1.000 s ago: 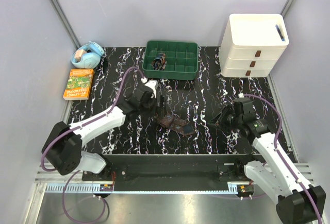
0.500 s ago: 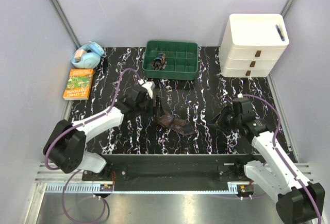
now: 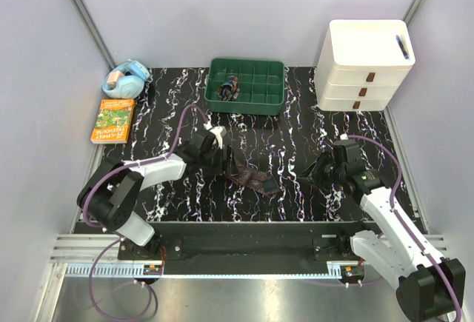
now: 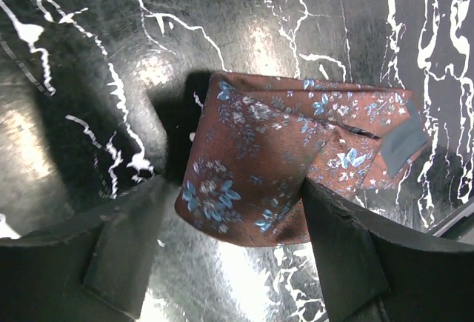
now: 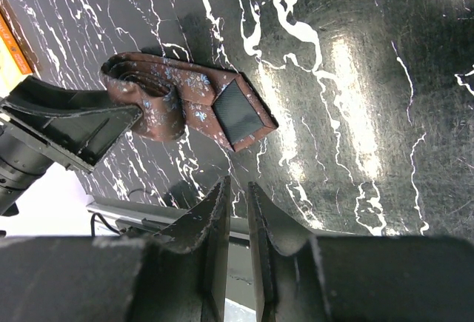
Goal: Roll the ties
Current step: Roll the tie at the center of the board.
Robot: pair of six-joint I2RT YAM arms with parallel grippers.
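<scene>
One tie (image 3: 253,180) of reddish-brown cloth with small blue flowers lies partly rolled on the black marbled table (image 3: 296,129), its dark-lined end (image 5: 238,113) flat beside the roll. My left gripper (image 3: 227,165) straddles the roll (image 4: 252,166), open. Its right finger (image 4: 341,255) touches the cloth and its left finger (image 4: 126,248) stands just off it. My right gripper (image 3: 311,175) hovers to the tie's right. In the right wrist view the right gripper (image 5: 238,186) shows only a narrow gap, nothing in it, with the tie (image 5: 174,100) ahead of the tips.
A green compartment tray (image 3: 246,107) at the back holds a dark rolled cloth (image 3: 229,87). White drawers (image 3: 365,66) stand at the back right. An orange book (image 3: 113,121) and a blue object (image 3: 126,79) lie at the far left.
My left gripper has come almost straight down from above the tie until it straddles the roll, and its jaws have narrowed a little. The right arm has stayed put.
</scene>
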